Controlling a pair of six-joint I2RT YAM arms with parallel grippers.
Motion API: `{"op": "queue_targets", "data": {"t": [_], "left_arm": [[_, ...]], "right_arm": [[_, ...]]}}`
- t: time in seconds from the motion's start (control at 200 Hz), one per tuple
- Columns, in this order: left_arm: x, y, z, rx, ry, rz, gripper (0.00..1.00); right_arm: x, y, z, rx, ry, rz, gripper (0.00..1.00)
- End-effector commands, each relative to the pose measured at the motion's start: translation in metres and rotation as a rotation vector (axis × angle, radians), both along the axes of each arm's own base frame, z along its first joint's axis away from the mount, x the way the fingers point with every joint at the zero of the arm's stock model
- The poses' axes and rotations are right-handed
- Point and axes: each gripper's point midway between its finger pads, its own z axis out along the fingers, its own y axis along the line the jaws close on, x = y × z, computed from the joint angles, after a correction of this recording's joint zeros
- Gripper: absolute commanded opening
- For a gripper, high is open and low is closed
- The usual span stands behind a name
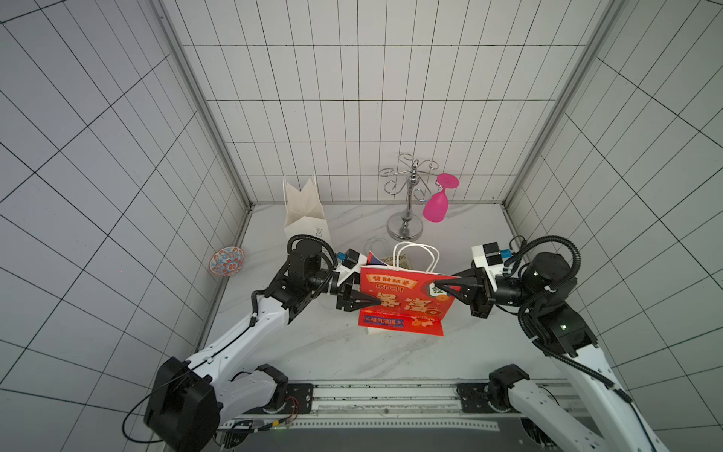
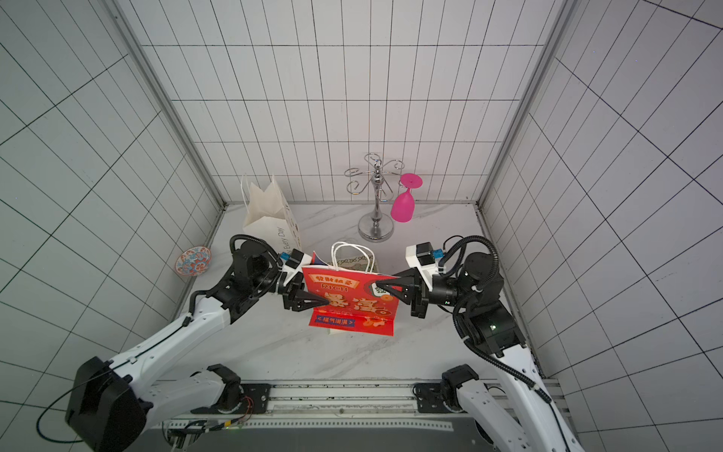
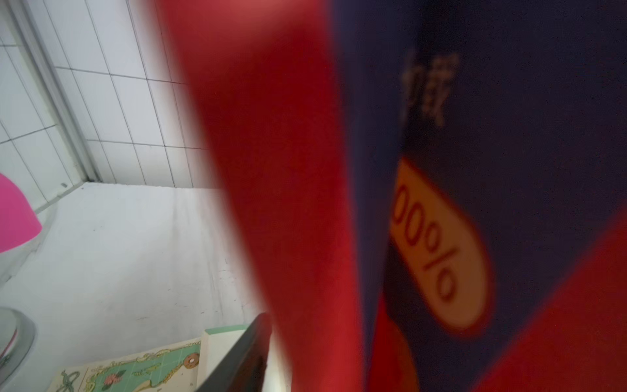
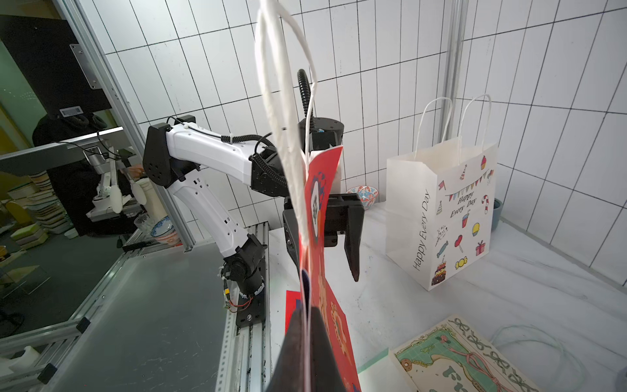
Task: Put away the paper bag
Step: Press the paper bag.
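Right wrist | red paper bag (image 4: 322, 288) flat, upright | right fingers (image 4: 327, 346) clamping it | left fingers (image 4: 353, 244) apart

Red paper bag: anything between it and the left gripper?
Nothing visible. The open left gripper straddles one side edge of the flattened red paper bag; the right gripper pinches the opposite edge.

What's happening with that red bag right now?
The right gripper has its jaws shut on one side edge of the flattened red paper bag, holding it upright. The left gripper straddles the opposite edge with its jaws open, not gripping. A white paper bag stands farther back.
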Motion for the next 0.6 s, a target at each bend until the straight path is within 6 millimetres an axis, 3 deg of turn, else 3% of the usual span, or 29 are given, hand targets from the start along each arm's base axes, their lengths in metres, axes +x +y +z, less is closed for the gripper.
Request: {"op": "queue_targets", "data": {"t": [0.0, 0.02, 0.09, 0.125, 0.19, 0.23, 0.275, 0.395, 0.595], "left_arm": [[-0.015, 0.001, 0.016, -0.037, -0.015, -0.091, 0.12], [-0.015, 0.001, 0.017, -0.037, -0.017, -0.085, 0.0], [-0.013, 0.002, 0.019, -0.037, -0.015, -0.064, 0.0], [-0.015, 0.003, 0.021, -0.042, -0.019, -0.073, 0.0], [-0.018, 0.005, 0.027, -0.054, -0.028, -0.085, 0.0], [-0.021, 0.006, 0.029, -0.06, -0.033, -0.094, 0.0], [-0.023, 0.006, 0.031, -0.066, -0.042, -0.101, 0.0], [-0.026, 0.007, 0.033, -0.07, -0.05, -0.108, 0.0], [-0.013, 0.002, 0.034, -0.077, -0.024, -0.063, 0.0]], "right_arm": [[0.002, 0.004, 0.004, 0.0, -0.067, 0.004, 0.0], [0.003, 0.004, 0.003, -0.002, -0.067, 0.002, 0.0], [0.003, 0.003, 0.0, -0.009, -0.069, -0.01, 0.0], [0.003, 0.001, -0.001, -0.013, -0.069, -0.02, 0.11], [0.003, -0.006, -0.008, -0.031, -0.063, -0.061, 0.44], [0.005, -0.011, -0.013, -0.039, -0.061, -0.093, 0.54], [0.008, -0.015, -0.02, -0.044, -0.049, -0.118, 0.58], [0.008, -0.012, -0.033, -0.036, 0.009, -0.078, 0.56], [0.0, -0.005, -0.043, 0.006, 0.012, 0.004, 0.26]]}}
